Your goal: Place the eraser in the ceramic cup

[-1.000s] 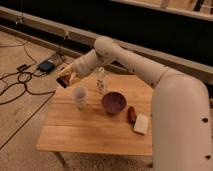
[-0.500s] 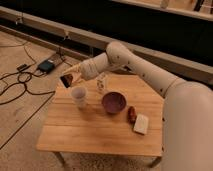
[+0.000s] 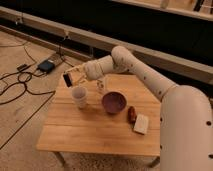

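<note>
Gripper up over the far-left corner of the desk, above and a little to the left of the cup, clear of its rim. Fingers closed on the eraser, a small dark block held between the tips. Eraser in the air, not yet inside the cup. Arm reaching in from the right side, white and thick, crossing above the far edge.

Cup upright on the desk near the far-left corner, off-white, opening up. Just right of it, near the far edge, a small white bottle, upright, partly behind the wrist. Right of the cup and nearer the middle, a dark purple bowl, apart from the cup. Toward the right edge, a reddish-brown lump, and just beside it on the near side a pale flat block; touching or not, cannot tell.

Left of the desk, black cables and a dark box on the floor.
</note>
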Available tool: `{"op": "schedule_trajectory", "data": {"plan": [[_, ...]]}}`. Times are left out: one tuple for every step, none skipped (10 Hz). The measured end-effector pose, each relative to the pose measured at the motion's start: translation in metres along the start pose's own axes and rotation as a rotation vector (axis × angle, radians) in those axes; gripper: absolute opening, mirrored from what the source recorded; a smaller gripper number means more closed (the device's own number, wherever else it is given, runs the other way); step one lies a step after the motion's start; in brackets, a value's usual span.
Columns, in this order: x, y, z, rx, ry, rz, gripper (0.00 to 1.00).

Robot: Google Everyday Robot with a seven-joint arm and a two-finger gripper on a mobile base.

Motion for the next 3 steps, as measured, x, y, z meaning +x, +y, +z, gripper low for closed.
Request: {"op": "schedule_trajectory", "data": {"plan": [[-0.0006,-0.0020,0.0018,-0.022,0.047,0.016,0.00],[-0.0018,-0.0050,0.0022,-0.030,0.068,0.026,0.00],[-0.0031,-0.0101,0.0030,-0.033,0.092,0.040,0.00]]}}
